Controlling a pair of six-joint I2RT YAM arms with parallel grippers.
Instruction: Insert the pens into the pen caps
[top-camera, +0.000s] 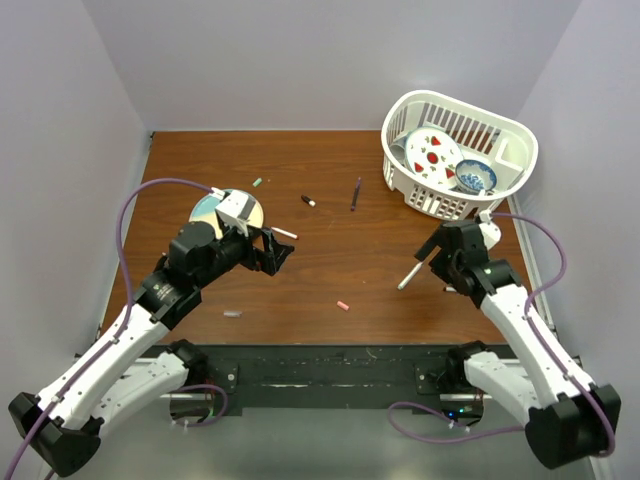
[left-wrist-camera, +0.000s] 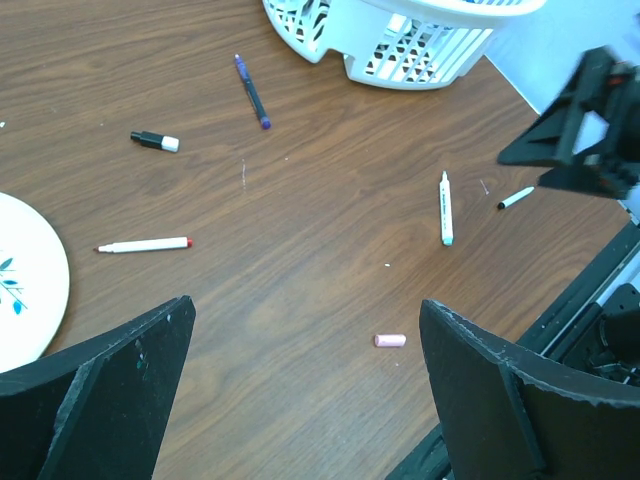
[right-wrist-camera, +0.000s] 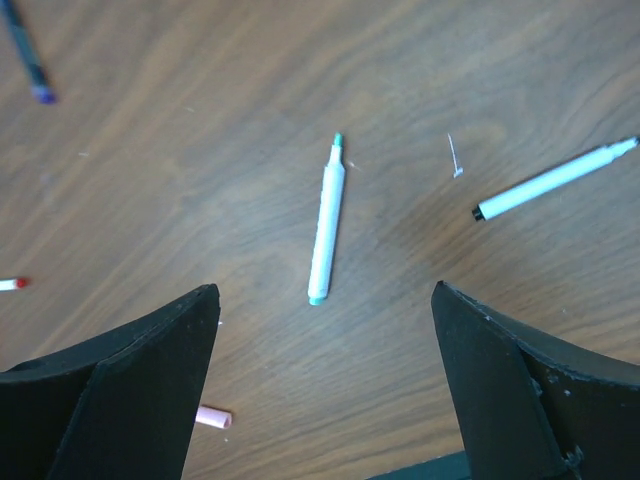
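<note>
Left gripper (left-wrist-camera: 305, 305) and right gripper (right-wrist-camera: 322, 295) both gape wide, empty. Green-tipped pen (right-wrist-camera: 327, 220) lies flat on table (right-wrist-camera: 150, 150) under right gripper, pink cap (right-wrist-camera: 213, 417) nearby. Advice: descend straddling mid-barrel, square to its axis, close slowly to prevent rolling

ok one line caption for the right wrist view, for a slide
Open right gripper over a green-tipped pen on the table, with a black-tipped pen and a pink cap nearby.
</note>
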